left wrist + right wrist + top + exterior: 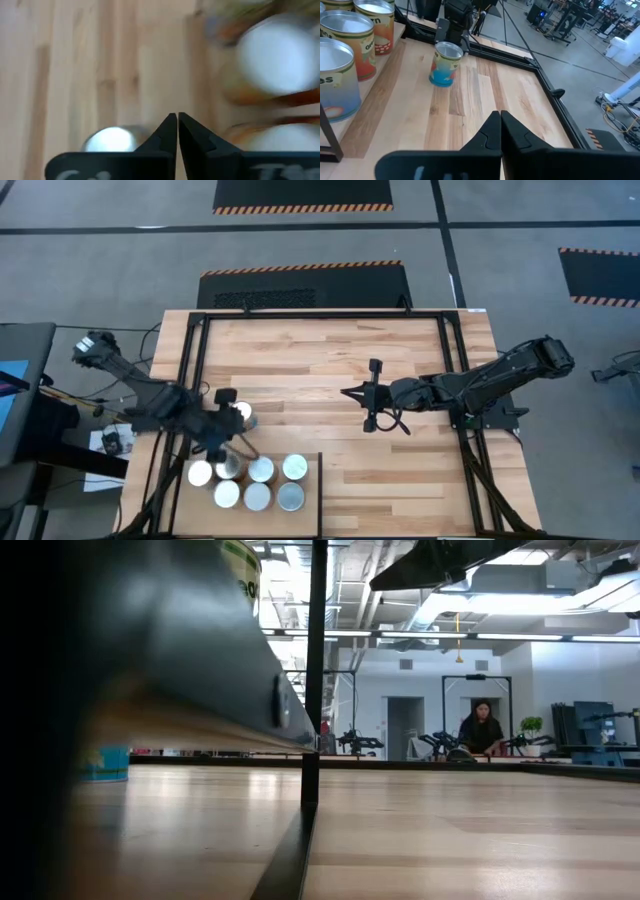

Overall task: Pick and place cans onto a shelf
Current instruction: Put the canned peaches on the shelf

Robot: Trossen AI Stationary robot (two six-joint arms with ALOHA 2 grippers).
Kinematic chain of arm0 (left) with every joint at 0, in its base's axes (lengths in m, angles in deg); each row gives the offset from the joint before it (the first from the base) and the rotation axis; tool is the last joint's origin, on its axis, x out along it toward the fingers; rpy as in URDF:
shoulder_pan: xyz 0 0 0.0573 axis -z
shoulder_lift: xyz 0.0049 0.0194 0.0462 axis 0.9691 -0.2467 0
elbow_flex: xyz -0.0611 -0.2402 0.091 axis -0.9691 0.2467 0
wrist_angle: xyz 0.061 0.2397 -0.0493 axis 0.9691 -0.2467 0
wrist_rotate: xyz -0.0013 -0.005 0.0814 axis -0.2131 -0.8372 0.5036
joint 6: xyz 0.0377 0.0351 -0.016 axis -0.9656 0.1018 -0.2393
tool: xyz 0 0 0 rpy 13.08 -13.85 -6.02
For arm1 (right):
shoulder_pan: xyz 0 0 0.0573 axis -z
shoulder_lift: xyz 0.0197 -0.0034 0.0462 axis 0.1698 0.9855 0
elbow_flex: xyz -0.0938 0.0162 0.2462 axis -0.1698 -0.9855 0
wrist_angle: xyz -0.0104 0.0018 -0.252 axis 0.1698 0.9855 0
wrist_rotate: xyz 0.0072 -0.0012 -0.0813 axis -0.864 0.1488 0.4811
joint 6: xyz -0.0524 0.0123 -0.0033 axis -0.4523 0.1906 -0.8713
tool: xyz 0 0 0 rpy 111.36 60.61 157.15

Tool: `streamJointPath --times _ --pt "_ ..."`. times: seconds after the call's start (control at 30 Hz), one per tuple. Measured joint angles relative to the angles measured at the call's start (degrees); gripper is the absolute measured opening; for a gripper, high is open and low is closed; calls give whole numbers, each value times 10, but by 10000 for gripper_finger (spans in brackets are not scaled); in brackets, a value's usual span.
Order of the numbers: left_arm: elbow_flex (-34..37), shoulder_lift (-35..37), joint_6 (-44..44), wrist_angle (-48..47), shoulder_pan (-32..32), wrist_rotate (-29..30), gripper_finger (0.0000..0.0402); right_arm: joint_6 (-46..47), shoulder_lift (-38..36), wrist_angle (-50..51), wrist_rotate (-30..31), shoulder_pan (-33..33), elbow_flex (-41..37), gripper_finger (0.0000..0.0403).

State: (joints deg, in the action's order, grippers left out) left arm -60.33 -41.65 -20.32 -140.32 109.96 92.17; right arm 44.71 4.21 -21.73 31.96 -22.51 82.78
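Lone blue-labelled tin with silvery top (243, 416) stands upright on the striped tabletop (330, 360), apparently just beside the left gripper (232, 448), fingers pressed together. Right gripper (352, 393) likewise closed, well apart.

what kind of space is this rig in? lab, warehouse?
Most likely a robotics lab or workshop. The low view shows more robot arms on benches behind the table and a person at one. The high view shows a grey concrete floor with hazard-striped mats.
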Motion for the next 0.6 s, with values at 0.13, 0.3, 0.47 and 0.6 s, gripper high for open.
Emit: streamJointPath --times 0.13,0.3,0.47,0.6 --pt "49 6 -16 -5 -51 -3 29 0 0 0 0 0 0 10" --pt "68 -4 -33 -1 -81 -30 74 0 0 0 0 0 0 10" --pt "81 -22 -33 -3 -89 -31 111 0 0 0 0 0 0 10" --pt "95 -44 -33 -9 -92 -21 123 0 0 0 0 0 0 9"
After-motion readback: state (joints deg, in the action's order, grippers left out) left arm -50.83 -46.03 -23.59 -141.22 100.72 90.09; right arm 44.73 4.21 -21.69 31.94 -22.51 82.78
